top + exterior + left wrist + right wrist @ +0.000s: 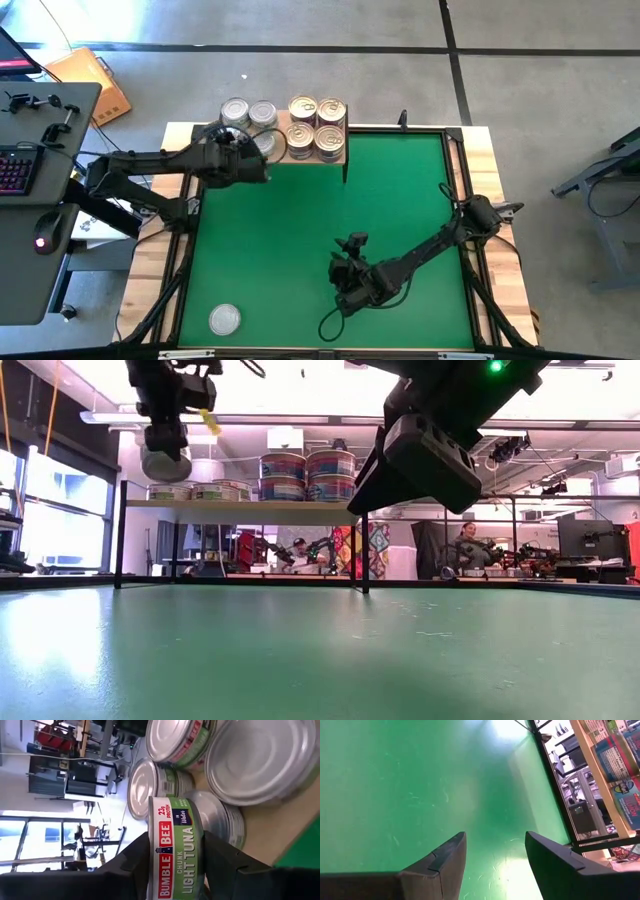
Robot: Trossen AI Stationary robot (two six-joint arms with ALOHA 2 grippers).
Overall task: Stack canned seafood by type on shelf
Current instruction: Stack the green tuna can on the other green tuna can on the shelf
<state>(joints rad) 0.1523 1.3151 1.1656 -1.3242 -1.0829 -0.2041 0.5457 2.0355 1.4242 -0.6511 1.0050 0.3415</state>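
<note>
The shelf [310, 161] stands at the mat's far edge. On its right part are gold-lidded cans [316, 124], stacked two high in the low view [306, 475]. Silver-lidded cans [248, 112] sit on its left part. My left gripper [252, 152] hovers over the shelf's left part, shut on a Bumble Bee tuna can [175, 855], which the low view shows above the shelf board [165, 463]. One more silver can [225, 320] lies on the mat at the near left. My right gripper [345, 290] stands open over the mat [495, 865], with nothing between its fingers. My left gripper pinches the tuna can between its two fingers [227, 865], one on each flat end, with the labelled side wall [172, 870] facing the wrist camera. The fingers come from the table's left, slanting down. The can is lifted clear, above the silver cans on the shelf.
The green mat [300, 240] is bordered by a black frame and pale wood strips. The shelf's black legs [365, 550] stand at the mat's far edge. A desk with a keyboard stands off the table's left. People sit in the room beyond.
</note>
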